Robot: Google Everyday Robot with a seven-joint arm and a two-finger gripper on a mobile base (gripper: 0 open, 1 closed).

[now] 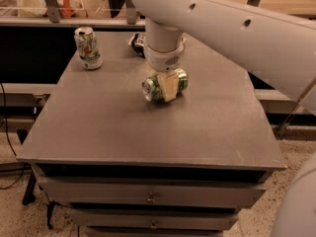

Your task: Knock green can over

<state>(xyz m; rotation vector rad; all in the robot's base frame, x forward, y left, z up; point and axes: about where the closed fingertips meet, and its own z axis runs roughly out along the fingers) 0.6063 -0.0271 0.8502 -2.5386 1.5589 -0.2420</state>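
The green can (152, 89) is light green with a silver top. It lies on its side near the middle of the grey table (118, 127), top end pointing left. My gripper (166, 87) hangs from the white arm straight above it. The gripper is opening around the can, with one pale finger (169, 86) across the can's front. The can rests on the table.
A white can with green and orange markings (88, 48) stands upright at the back left corner. A small dark object (138, 42) lies at the back edge behind the arm. Drawers (148, 196) sit under the tabletop. A shelf runs behind the table.
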